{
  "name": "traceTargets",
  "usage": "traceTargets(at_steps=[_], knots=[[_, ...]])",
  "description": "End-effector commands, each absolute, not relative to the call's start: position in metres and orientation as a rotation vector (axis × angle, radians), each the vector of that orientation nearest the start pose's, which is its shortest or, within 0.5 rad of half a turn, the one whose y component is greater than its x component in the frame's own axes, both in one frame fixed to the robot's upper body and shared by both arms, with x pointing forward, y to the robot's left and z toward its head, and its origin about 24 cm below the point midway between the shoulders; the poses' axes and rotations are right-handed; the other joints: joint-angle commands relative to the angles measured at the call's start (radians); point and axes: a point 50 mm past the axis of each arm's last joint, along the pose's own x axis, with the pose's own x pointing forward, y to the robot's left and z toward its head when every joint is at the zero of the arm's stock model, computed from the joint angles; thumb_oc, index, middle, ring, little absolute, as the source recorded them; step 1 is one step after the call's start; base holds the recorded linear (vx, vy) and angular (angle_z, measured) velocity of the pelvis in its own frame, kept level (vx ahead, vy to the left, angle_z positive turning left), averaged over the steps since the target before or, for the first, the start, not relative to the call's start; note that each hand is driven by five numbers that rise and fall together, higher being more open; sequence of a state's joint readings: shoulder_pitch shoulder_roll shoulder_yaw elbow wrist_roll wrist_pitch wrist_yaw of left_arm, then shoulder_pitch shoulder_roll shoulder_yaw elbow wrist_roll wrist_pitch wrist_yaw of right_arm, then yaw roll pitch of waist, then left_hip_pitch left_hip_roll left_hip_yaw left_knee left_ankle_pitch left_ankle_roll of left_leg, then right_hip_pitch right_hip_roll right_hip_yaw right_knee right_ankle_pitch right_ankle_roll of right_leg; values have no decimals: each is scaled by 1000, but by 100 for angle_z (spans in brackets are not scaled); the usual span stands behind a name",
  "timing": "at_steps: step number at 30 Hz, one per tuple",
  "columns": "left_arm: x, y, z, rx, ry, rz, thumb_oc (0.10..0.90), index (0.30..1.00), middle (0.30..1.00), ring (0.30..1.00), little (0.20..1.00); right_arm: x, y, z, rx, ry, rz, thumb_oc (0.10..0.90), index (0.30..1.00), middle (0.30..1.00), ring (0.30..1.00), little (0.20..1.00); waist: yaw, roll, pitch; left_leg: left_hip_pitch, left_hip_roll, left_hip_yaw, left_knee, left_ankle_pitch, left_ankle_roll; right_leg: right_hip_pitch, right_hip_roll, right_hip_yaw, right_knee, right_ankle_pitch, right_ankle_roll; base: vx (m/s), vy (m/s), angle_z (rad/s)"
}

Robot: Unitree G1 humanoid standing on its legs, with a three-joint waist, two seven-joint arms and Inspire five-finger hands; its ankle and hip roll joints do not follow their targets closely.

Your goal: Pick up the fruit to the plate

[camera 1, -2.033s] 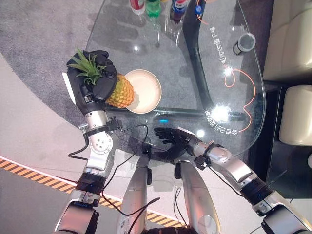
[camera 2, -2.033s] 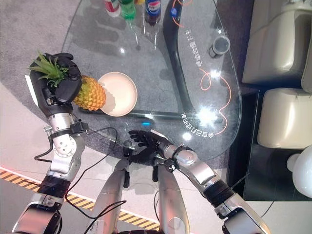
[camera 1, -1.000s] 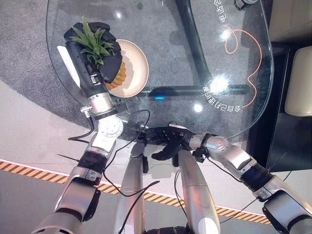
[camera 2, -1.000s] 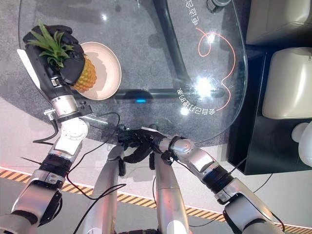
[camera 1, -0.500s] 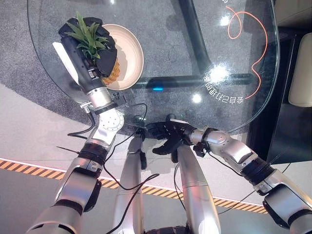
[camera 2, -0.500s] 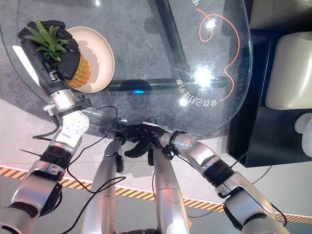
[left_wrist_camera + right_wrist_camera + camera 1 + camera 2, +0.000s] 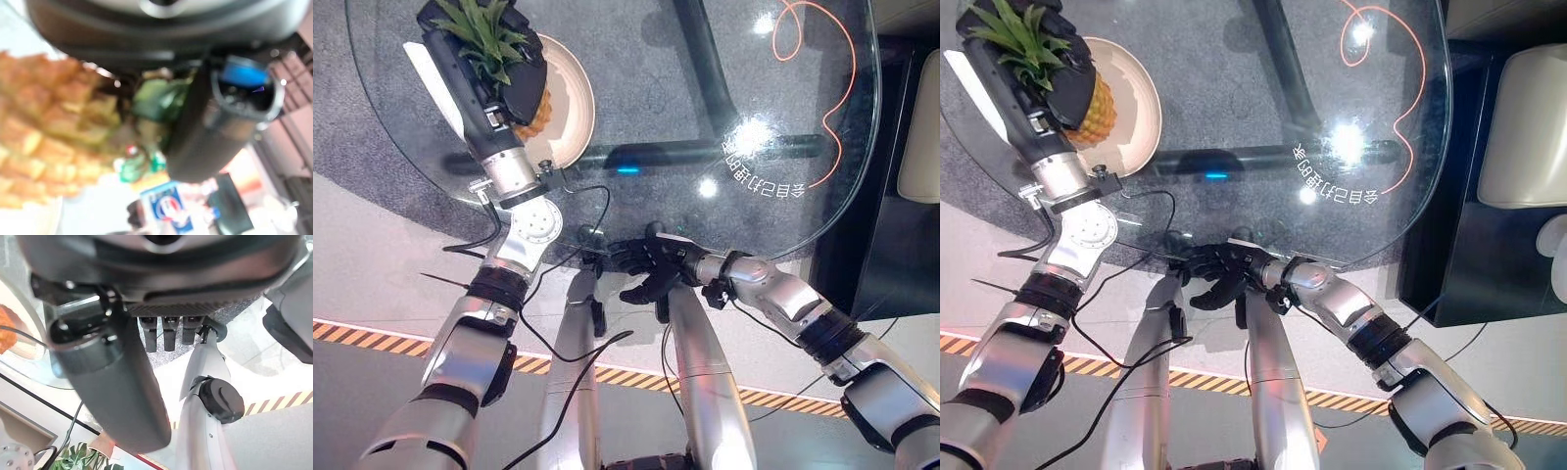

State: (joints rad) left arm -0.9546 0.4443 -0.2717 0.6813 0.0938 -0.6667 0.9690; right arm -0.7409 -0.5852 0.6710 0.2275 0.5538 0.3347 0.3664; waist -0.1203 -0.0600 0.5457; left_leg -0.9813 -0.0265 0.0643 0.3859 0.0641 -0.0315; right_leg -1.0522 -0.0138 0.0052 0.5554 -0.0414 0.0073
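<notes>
1. Pineapple (image 7: 1095, 110) sits at about 10 o'clock in the head views, held over the near-left part of the plate (image 7: 1141, 108). Its yellow body overlaps the plate's inner surface; leafy crown points away from the robot.
2. Left hand (image 7: 509, 83) is wrapped around the fruit near the crown, fingers curled over the top of the body. Left wrist view confirms it: pineapple skin and green leaves right against the dark palm.
3. Can't tell whether the fruit's underside is touching the plate or hanging just above it; the hand hides the contact line.
4. Plate is cream, round, on the round glass table (image 7: 636, 93), near its rim at 10 o'clock. Orange cord (image 7: 837, 98) loops on the glass toward 2 o'clock, well apart from the plate.
5. Right hand (image 7: 646, 269) is idle at about 6 o'clock below the table edge, fingers loosely curled, holding nothing.
6. Step, as I judge it: placing phase, transport looks done.
7. Next move calls for lowering until the fruit bears on the plate, then spreading the fingers and backing out toward 8 o'clock without dragging the crown. Risk: pineapple rolls off the rim, since it sits off-centre.
</notes>
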Motion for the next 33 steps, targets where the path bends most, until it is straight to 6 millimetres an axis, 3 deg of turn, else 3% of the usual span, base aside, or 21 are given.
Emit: traceTargets(at_steps=[1, 10, 33], knots=[[333, 164, 300, 97, -1383, 481, 100, 300, 300, 300, 200, 320, -78, 116, -271, 164, 979, 800, 900, 900, 900, 900, 6, -18, -26, -13, -51, -34, 132, -100, -36, 26, 33, 12, -109, 79, 48, 0, 0, 0], [338, 163, 310, 142, -1379, 474, 100, 300, 300, 300, 200, 323, -76, 121, -265, 159, 975, 800, 900, 900, 900, 900, -2, -16, -26, -31, -52, -33, 137, -100, -40, 9, 33, 18, -111, 83, 47, 0, 0, 0], [359, 180, 302, 126, -1193, 587, 100, 300, 300, 300, 200, 330, -72, 122, -251, 128, 980, 800, 900, 900, 900, 900, -15, -32, -26, -99, -54, -45, 159, -107, -46, -56, 39, 19, -92, 88, 56, 0, 0, 0]])
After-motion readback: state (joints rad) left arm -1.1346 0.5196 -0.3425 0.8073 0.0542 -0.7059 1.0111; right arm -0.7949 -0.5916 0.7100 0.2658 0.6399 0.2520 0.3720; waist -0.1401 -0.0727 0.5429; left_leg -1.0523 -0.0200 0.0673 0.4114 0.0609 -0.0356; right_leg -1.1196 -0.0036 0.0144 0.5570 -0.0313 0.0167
